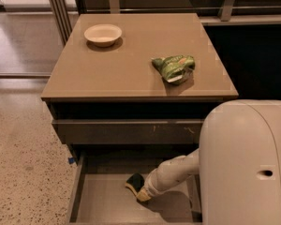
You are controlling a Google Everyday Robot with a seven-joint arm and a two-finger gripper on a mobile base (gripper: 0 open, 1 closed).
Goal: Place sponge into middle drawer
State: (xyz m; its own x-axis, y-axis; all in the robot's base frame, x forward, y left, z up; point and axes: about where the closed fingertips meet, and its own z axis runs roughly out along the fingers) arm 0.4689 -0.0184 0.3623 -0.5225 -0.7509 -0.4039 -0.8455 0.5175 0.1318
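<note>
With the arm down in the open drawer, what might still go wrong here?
The gripper sits low in the middle drawer, at the sponge; withdrawing might drag the sponge out. The arm passes just beneath the upper drawer front, so lifting straight up may strike it.

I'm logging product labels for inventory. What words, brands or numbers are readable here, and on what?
Snack bag: printed, but too blurred to read.
Bowl, middle drawer, sponge: no text visible.
The gripper, down in the middle drawer by the sponge, shows no markings.
</note>
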